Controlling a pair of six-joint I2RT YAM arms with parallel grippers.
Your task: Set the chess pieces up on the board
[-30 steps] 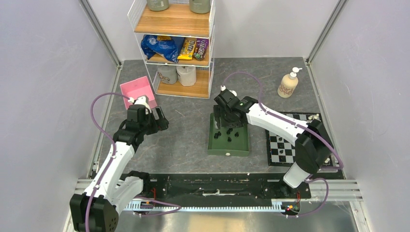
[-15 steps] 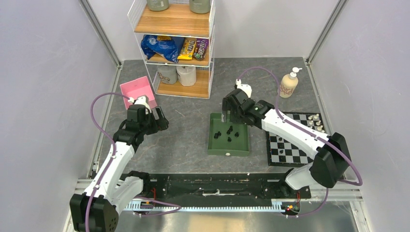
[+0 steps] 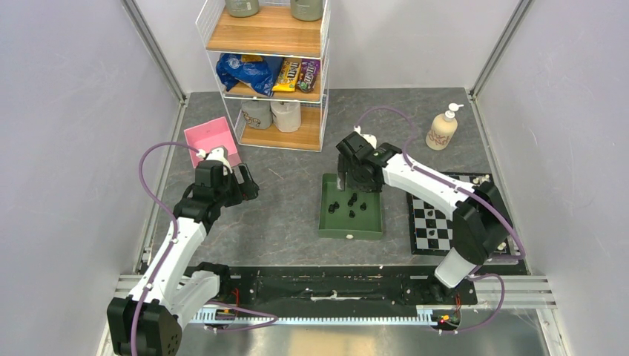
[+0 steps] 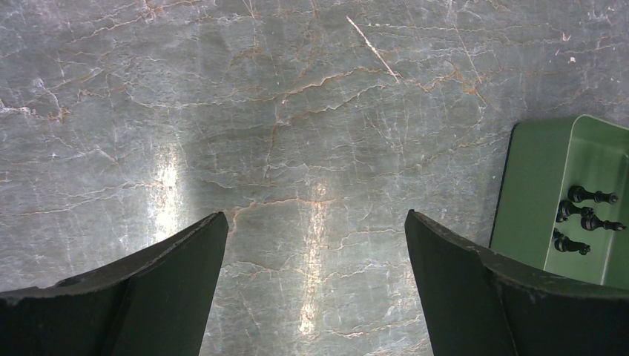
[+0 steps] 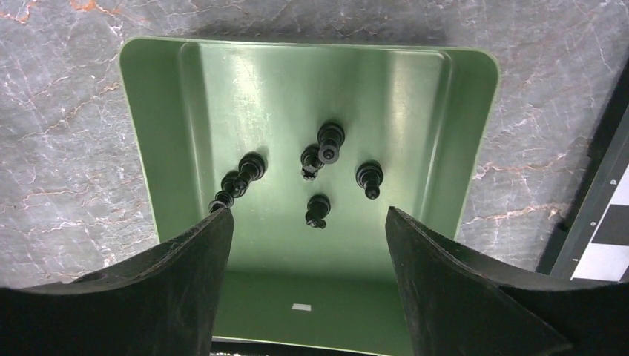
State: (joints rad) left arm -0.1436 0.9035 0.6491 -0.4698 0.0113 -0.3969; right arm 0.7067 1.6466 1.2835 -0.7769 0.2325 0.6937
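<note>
Currently your right gripper hangs above the green tray with jaws spread and empty, the black chess pieces lying loose in that tray just beside the board, while your left gripper, jaws parted and empty, hovers over the grey table.

Bright, even light from overhead fills the top view, leaving only soft, faint shadows around the green tray. Left of the tray in the left wrist view, two pale streaks of glare run down the polished tabletop. From the right wrist, broad bands of sheen cross the tray's floor (the chess pieces inside are crisp), a thin shadow lies beyond its far rim, and the fingers of the right gripper, nearer than the tray, look soft-edged and almost black.
</note>
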